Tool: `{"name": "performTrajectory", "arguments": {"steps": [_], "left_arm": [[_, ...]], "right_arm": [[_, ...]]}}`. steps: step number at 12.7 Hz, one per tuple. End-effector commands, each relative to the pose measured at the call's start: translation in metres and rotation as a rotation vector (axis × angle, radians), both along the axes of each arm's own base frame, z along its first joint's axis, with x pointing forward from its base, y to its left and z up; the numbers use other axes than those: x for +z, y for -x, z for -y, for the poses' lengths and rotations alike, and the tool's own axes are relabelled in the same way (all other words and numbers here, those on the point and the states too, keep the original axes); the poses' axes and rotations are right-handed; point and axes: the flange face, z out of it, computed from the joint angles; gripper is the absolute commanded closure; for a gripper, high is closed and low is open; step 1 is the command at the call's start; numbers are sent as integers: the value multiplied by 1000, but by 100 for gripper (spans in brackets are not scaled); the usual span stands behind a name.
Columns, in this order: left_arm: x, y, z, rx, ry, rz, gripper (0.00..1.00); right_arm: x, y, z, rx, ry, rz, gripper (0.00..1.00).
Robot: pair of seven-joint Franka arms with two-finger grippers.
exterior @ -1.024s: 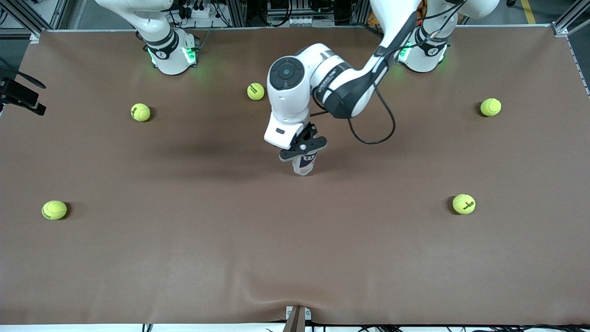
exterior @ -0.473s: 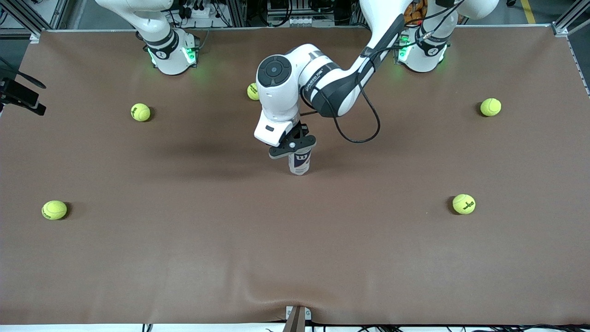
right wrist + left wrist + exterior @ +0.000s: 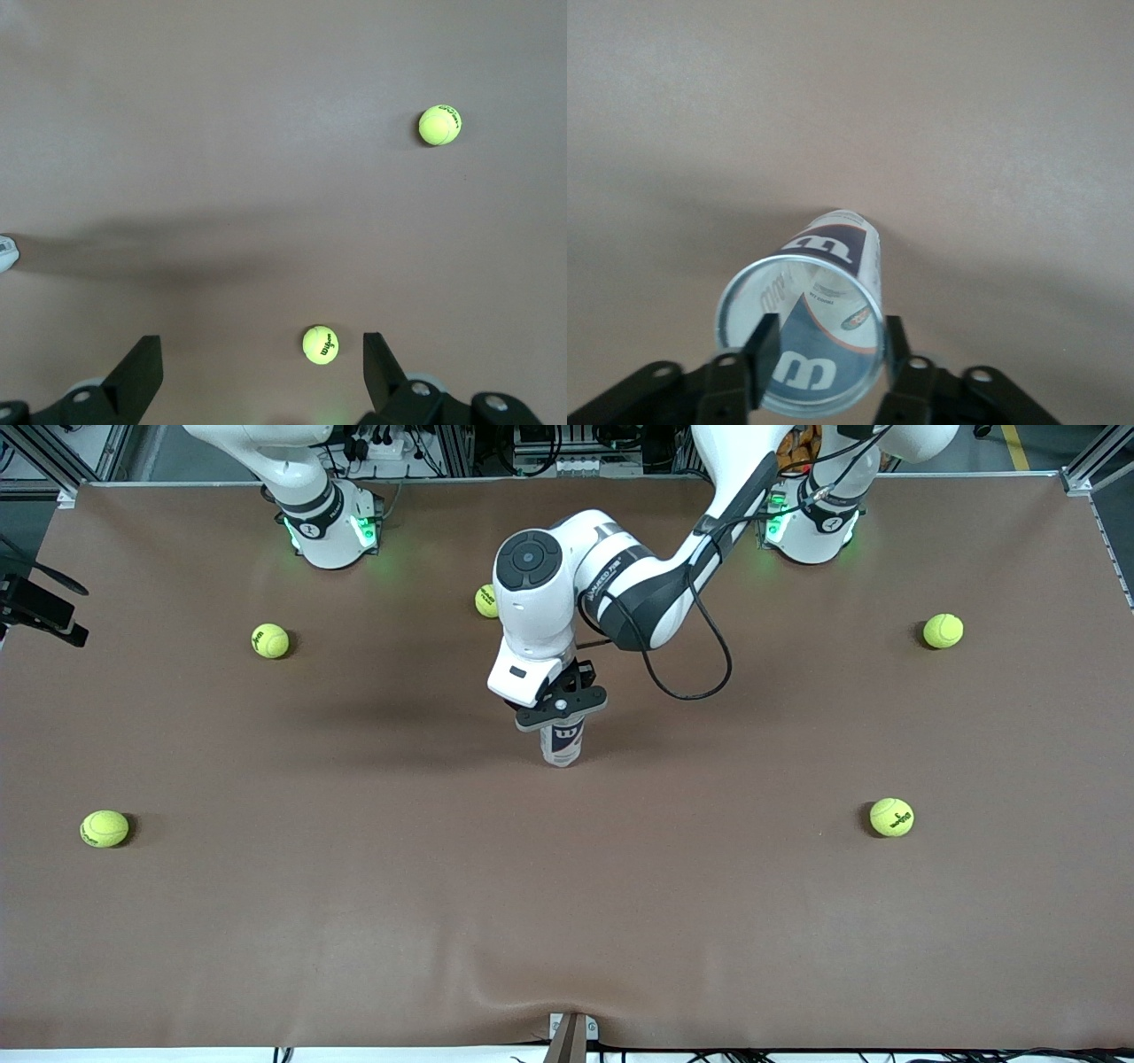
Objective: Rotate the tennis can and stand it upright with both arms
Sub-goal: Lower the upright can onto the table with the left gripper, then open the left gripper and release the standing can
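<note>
The tennis can (image 3: pixel 562 746) is shown upright at the middle of the brown tabletop (image 3: pixel 567 921), its open silvery rim facing up and its navy band with the white logo turned toward the front camera. The left gripper (image 3: pixel 560 710) is seen directly above it, and in the left wrist view the can (image 3: pixel 811 332) stands free at the opening black fingers (image 3: pixel 764 341) of that gripper (image 3: pixel 824 350). The right gripper (image 3: pixel 257 372) is held high over the right arm's end of the tabletop, its fingers (image 3: pixel 142 367) spread wide with nothing between them; the right arm is waiting. Five tennis balls (image 3: pixel 269 640) are scattered well apart from the can.
</note>
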Motion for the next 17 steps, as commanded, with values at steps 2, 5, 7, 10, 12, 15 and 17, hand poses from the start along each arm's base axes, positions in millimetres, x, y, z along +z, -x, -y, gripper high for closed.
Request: {"name": "performTrajectory", "arguments": {"steps": [2,5,7,10,12,15,17], "left_arm": [[9,0,4,3,-7,36,0],[24,0,2,4,10,49,0],[50,1,-2,5,30,66,0],[85,-17,-27,42,51,103,0],[100,-41,-54,65,53,126,0],[120,-71,-96,28,47,142,0],[138,-87,-125,38,47,156,0]], "right_arm": [[2,-2,4,5,16,4,0],[2,-2,3,6,16,4,0],[2,-2,2,8,15,5,0],[2,-3,3,8,16,4,0],[2,-3,2,8,15,5,0],[2,-3,3,8,16,5,0],[2,-3,3,8,16,5,0]]}}
